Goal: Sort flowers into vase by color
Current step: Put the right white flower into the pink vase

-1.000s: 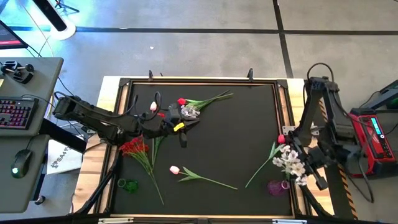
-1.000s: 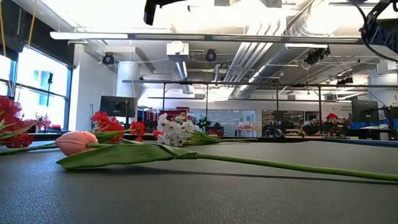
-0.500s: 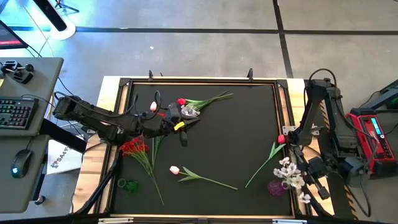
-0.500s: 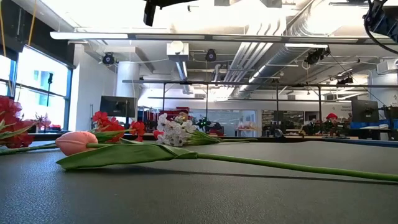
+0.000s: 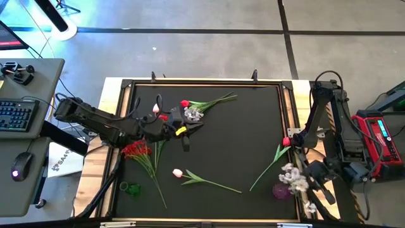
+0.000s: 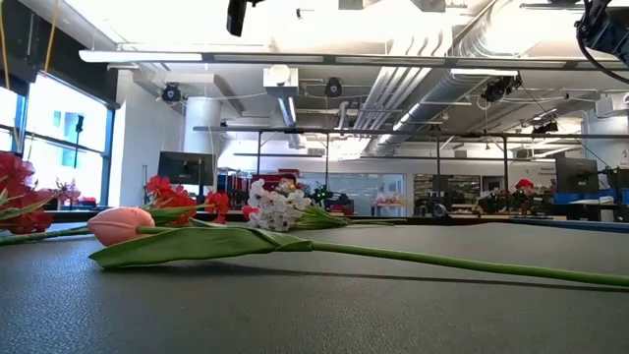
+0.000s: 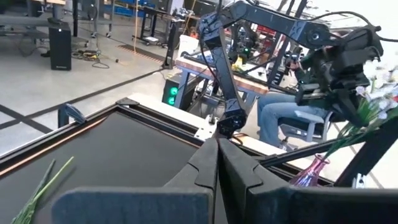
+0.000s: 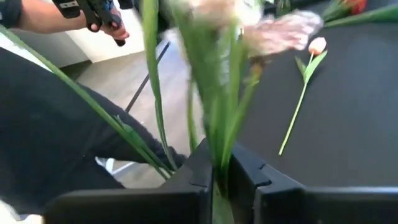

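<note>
My right gripper (image 5: 309, 179) is shut on a white-grey blossom bunch (image 5: 293, 180), which it carries just above the purple vase (image 5: 282, 190) at the table's near right corner. My left gripper (image 7: 217, 163) is shut and empty, hovering by a second white-grey bunch (image 5: 193, 114). Lying flat on the mat are a red blossom cluster (image 5: 137, 150), a pink tulip (image 5: 178, 172), another tulip bud (image 5: 155, 108), and two red rosebuds (image 5: 185, 102) (image 5: 286, 141). A green vase (image 5: 131, 188) stands near left. My right gripper pinches several green stems (image 8: 219, 144) of the white-grey bunch between its two fingers. The bunch is lifted clear of the table. Its blossoms (image 7: 380, 79) stand high, and the stem ends (image 7: 328, 149) slant down toward the purple vase (image 7: 309, 173).
The black mat (image 5: 234, 139) has a raised frame around it. A person sits beyond the table's right side (image 7: 280, 118). A desk with keyboard and mouse (image 5: 19, 114) stands to the left, and a red device (image 5: 380, 142) to the right.
My right gripper has carried the white-grey bunch toward the table's near edge, tipping it, and it now hangs over the purple vase.
</note>
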